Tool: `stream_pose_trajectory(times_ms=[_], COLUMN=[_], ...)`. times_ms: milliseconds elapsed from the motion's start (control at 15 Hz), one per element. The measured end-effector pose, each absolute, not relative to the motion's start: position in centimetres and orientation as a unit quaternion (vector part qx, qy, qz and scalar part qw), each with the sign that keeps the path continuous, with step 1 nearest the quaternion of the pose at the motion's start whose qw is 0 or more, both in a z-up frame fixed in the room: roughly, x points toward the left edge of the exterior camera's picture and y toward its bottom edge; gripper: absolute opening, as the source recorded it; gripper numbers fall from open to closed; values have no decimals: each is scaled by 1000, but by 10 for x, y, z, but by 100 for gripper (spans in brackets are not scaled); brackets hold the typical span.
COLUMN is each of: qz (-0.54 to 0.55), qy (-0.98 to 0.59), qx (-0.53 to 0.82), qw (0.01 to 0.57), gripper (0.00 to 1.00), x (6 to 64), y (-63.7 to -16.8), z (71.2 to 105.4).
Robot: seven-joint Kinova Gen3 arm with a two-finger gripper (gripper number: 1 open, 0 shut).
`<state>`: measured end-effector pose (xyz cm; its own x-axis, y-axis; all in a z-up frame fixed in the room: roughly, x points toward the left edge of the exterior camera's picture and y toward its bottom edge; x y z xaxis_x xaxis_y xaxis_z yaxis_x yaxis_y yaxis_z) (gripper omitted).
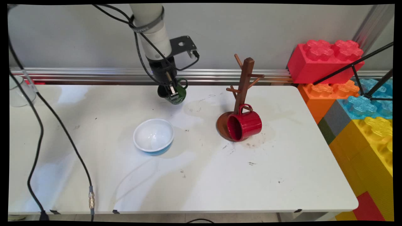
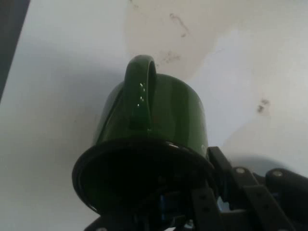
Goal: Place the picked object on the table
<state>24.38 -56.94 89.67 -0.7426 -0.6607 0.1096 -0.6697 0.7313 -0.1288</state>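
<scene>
A dark green mug (image 1: 176,95) with a black inside hangs tilted in my gripper (image 1: 172,92) at the back of the table, just above the white tabletop. The fingers are shut on its rim. In the hand view the green mug (image 2: 154,113) fills the centre, handle pointing up and away, dark mouth toward the camera, and one finger (image 2: 219,166) presses the rim from the right. A white bowl (image 1: 153,136) with a blue outside sits in front of the gripper, nearer the table's front.
A brown wooden mug tree (image 1: 243,84) stands to the right, with a red mug (image 1: 244,125) hanging by its handle from a low peg. Big toy bricks (image 1: 351,94) are stacked off the table's right edge. A clear cup (image 1: 19,91) sits far left. Black cables (image 1: 56,125) hang at left.
</scene>
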Motion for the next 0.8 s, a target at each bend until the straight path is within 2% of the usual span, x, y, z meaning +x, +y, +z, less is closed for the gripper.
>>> stream_pose_trajectory(times_ms=[800], qz=[29], qy=[-927], qx=[372], qw=[-39], gripper=[0], x=[205], y=[-592], z=[863])
